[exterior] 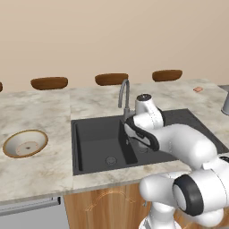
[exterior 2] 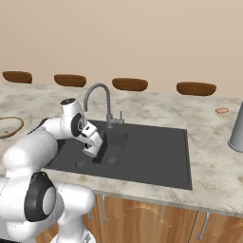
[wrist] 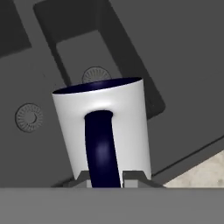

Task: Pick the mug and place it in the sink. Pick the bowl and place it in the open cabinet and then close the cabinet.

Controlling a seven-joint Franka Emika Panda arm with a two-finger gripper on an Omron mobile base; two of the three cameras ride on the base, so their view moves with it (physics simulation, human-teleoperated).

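Observation:
The mug (wrist: 103,118) has a white wall, a navy handle and a navy inside. My gripper (wrist: 111,177) is shut on its handle and holds it over the black sink (wrist: 52,43), with two drains below. In the right base view the gripper (exterior 2: 97,153) hangs low in the left basin of the sink (exterior 2: 152,152), left of the tap (exterior 2: 97,92). The tan bowl (exterior: 25,143) sits on the marble counter left of the sink (exterior: 98,138); its rim (exterior 2: 9,127) shows at the left edge. The cabinet is in view.
A grey metal vessel (exterior 2: 236,130) stands on the counter right of the sink. A small pink item (exterior 2: 221,110) lies at the back right. Several brown stool seats (exterior: 49,82) line the far side of the counter. Wooden base cabinets (exterior 2: 156,218) run below.

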